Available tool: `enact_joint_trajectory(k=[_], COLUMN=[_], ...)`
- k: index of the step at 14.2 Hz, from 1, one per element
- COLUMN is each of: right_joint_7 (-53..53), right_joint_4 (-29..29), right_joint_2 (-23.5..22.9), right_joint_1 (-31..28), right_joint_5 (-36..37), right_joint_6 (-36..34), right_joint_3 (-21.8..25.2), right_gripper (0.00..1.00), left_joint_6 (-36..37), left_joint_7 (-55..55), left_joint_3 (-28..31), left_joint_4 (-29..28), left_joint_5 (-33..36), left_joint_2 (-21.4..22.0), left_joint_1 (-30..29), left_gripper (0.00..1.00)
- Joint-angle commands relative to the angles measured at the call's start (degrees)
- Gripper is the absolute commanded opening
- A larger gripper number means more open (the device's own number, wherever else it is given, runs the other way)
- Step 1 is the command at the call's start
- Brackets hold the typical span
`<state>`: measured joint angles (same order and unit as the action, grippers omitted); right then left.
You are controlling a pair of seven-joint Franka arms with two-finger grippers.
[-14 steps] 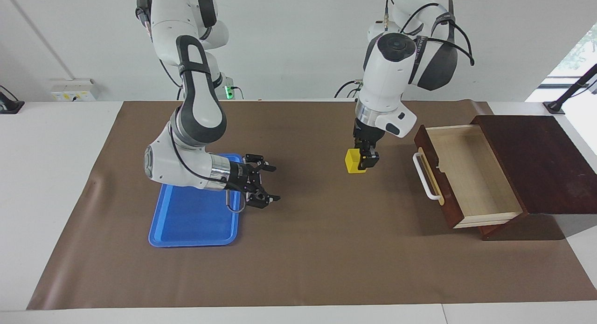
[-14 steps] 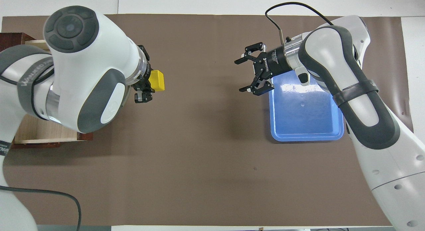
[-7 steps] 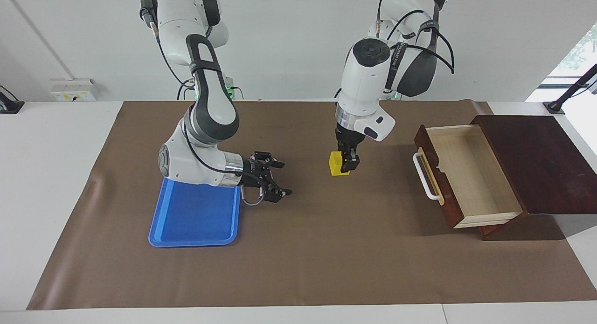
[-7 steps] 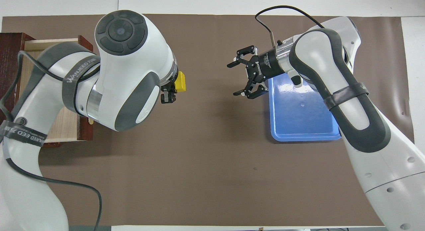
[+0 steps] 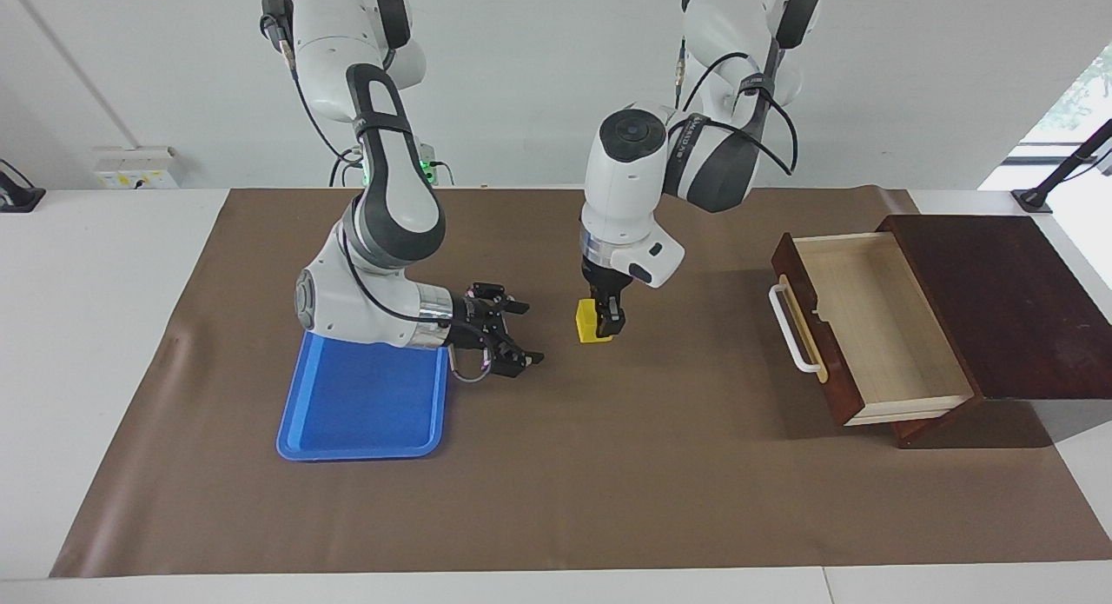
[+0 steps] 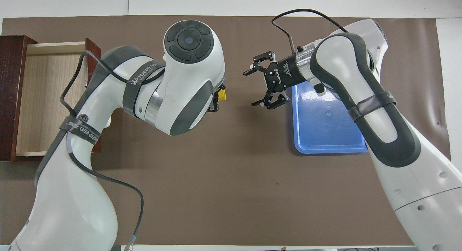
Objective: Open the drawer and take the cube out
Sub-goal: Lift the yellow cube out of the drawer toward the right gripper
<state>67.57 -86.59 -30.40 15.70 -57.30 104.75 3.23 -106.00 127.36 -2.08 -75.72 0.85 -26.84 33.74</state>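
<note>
- Facing view: left gripper (image 5: 604,321), nearest the robots, is clamped on the cube (image 5: 589,322) over the mat's middle.
- Cube looks light and rigid (flat faces suit pinching).
- Right gripper (image 5: 514,333) gapes empty beside the blue tray (image 5: 360,413).
- Drawer (image 5: 877,326) stands open and empty at the left arm's end.

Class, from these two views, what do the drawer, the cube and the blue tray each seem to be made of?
Drawer: likely wood; glossy dark reddish-brown front, pale matte interior with visible grain, and a smooth white bar handle.
Cube: probably plastic; evenly bright yellow, no visible grain.
Blue tray: probably moulded plastic; rounded rim, and bright glare on its floor in the overhead view.
</note>
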Motion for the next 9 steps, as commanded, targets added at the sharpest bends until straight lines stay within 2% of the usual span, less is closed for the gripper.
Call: enact_joint_trajectory(k=[1,9], right_joint_7=[1.16,4.49], right_joint_4=[-1.83,-1.92], right_joint_2=[1.48,1.48], right_joint_1=[0.82,2.75], right_joint_5=[-0.70,-0.88], right_joint_6=[2.47,5.46], right_joint_3=[-0.07,-0.16], right_gripper=[1.00,1.00], left_joint_6=[0.27,-0.61], left_joint_7=[2.45,4.04], left_joint_3=[0.85,0.85], left_joint_4=[1.98,1.71], left_joint_5=[0.64,0.73], left_joint_2=[-0.67,-0.58], left_joint_1=[0.54,0.71], left_gripper=[0.00,0.00])
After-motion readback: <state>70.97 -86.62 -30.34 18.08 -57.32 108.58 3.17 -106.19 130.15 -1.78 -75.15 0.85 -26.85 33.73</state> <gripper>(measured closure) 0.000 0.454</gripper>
